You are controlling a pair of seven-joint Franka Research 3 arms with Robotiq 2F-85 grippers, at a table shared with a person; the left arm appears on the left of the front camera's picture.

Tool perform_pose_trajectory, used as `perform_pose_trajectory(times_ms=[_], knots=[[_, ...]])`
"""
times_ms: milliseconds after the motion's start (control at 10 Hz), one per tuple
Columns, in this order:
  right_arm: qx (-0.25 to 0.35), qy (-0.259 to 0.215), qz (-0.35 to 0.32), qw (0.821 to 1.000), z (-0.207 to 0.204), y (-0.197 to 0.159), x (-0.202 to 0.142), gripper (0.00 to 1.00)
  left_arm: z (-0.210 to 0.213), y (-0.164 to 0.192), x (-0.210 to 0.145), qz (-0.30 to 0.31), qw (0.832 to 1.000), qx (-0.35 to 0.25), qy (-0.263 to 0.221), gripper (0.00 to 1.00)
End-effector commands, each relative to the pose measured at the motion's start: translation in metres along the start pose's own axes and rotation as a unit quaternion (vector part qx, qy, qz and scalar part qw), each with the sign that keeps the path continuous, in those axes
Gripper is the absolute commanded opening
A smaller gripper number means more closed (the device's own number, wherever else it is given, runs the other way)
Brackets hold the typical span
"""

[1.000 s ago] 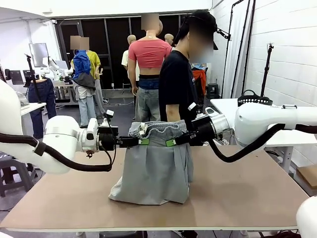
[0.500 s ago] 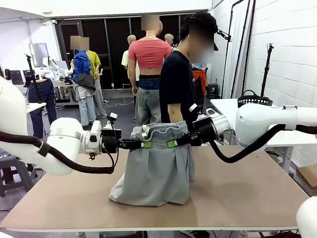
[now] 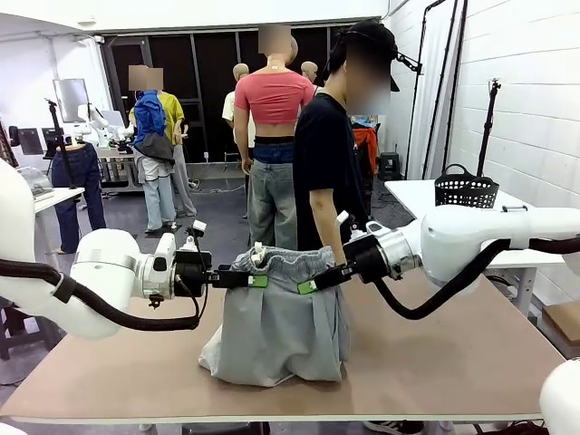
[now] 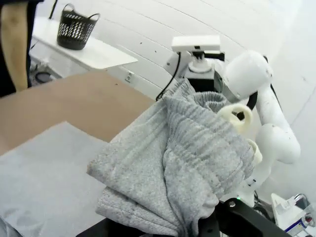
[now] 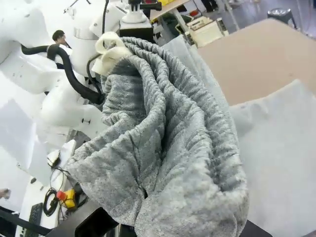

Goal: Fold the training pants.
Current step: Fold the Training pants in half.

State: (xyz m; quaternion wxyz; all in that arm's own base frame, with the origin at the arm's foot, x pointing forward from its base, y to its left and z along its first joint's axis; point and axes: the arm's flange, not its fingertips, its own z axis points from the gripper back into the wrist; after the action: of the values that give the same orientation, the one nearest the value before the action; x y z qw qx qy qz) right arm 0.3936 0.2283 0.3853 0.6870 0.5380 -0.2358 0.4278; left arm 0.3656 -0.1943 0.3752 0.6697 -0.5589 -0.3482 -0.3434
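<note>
The light grey training pants (image 3: 276, 322) hang by their gathered waistband above the brown table (image 3: 453, 353), with the legs bunched on the tabletop below. My left gripper (image 3: 256, 280) is shut on the waistband's left end. At the right end my right gripper (image 3: 308, 285) is also shut on the waistband. In the left wrist view the ribbed waistband (image 4: 197, 163) bulges over my fingers, a white drawstring (image 4: 236, 114) beside it. The right wrist view shows the same grey band (image 5: 173, 148) folded over the jaws.
A person in a black shirt (image 3: 324, 163) stands at the far edge, right behind the pants. A black mesh basket (image 3: 466, 189) sits on a white side table at the right. Bare tabletop lies left and right of the pants.
Both grippers have moved down and a little toward the near side with the waistband. The pants' lower part bunches more on the table.
</note>
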Motion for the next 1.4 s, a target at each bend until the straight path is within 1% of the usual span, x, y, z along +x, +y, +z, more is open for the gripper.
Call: perform_pose_trajectory(times_ms=[0, 100, 200, 400, 600, 700, 800, 1000, 1100, 1200, 1300], knots=[[-0.011, 0.003, -0.045, 0.999, -0.001, -0.007, -0.025, 0.0, 0.032, -0.004, -0.013, 0.061, 0.998, 0.006, -0.027, 0.0], [-0.015, -0.001, -0.057, 0.998, -0.007, -0.014, -0.03, 0.0, 0.032, 0.009, -0.018, 0.088, 0.996, 0.003, -0.019, 0.0], [-0.024, -0.004, -0.057, 0.998, -0.01, -0.018, -0.032, 0.0, 0.025, 0.023, -0.024, 0.101, 0.995, 0.013, -0.01, 0.0], [-0.02, -0.013, -0.071, 0.997, -0.018, -0.038, -0.029, 0.0, 0.02, 0.055, -0.028, 0.111, 0.994, 0.022, -0.005, 0.0], [-0.011, -0.011, -0.111, 0.994, -0.025, -0.059, -0.03, 0.0, 0.022, 0.072, -0.032, 0.144, 0.989, 0.039, -0.003, 0.0], [-0.014, -0.01, -0.124, 0.992, -0.028, -0.069, -0.029, 0.0, 0.024, 0.082, -0.033, 0.165, 0.986, 0.038, -0.009, 0.0], [-0.017, -0.009, -0.15, 0.988, -0.033, -0.084, -0.024, 0.0, 0.027, 0.102, -0.033, 0.205, 0.978, 0.019, -0.027, 0.0], [-0.019, -0.008, -0.15, 0.989, -0.034, -0.087, -0.023, 0.0, 0.027, 0.104, -0.032, 0.205, 0.978, 0.018, -0.027, 0.0], [-0.024, -0.004, -0.153, 0.988, -0.037, -0.095, -0.018, 0.0, 0.03, 0.115, -0.029, 0.215, 0.976, 0.016, -0.025, 0.0], [-0.026, 0.004, -0.16, 0.987, -0.037, -0.092, -0.019, 0.0, 0.027, 0.113, -0.03, 0.218, 0.975, 0.01, -0.026, 0.0], [-0.022, 0.019, -0.137, 0.99, -0.034, -0.081, -0.017, 0.0, 0.025, 0.105, -0.028, 0.198, 0.98, 0.002, -0.027, 0.0]])
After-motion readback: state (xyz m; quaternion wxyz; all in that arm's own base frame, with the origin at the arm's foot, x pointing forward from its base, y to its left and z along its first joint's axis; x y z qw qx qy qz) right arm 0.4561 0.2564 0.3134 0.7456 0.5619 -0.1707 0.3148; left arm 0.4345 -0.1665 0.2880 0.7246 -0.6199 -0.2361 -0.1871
